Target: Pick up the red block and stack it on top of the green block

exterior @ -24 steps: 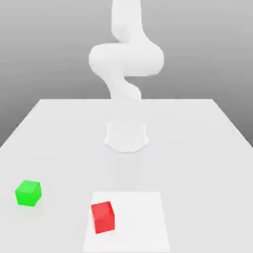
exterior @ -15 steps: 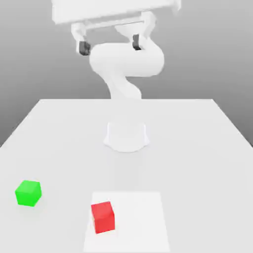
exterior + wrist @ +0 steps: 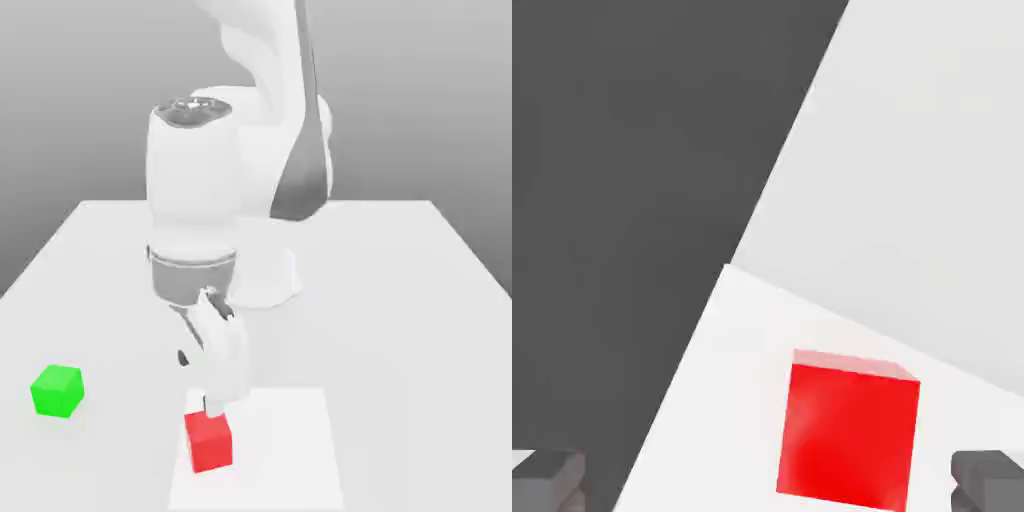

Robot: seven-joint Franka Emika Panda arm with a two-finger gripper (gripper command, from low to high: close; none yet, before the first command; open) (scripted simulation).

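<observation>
Grey backdrop frames a pale worktop [image 3: 400, 300]. Just below the claw [image 3: 212, 400] sits the red block [image 3: 209, 440], between the spread fingertips [image 3: 990, 478], which hold nothing. Best to centre over it, descend straight and close on opposite faces. Well off to the claw's side rests the green block [image 3: 57, 390].

The bench [image 3: 400, 280] is a flat, pale grey surface. A lighter white square patch [image 3: 290, 450] lies at its near edge. The red block [image 3: 209, 440] sits on the left part of that patch. The green block [image 3: 57, 390] rests on the bare bench, well apart to the exterior view's left. The arm's round base [image 3: 272, 285] stands farther back, near the centre.
</observation>
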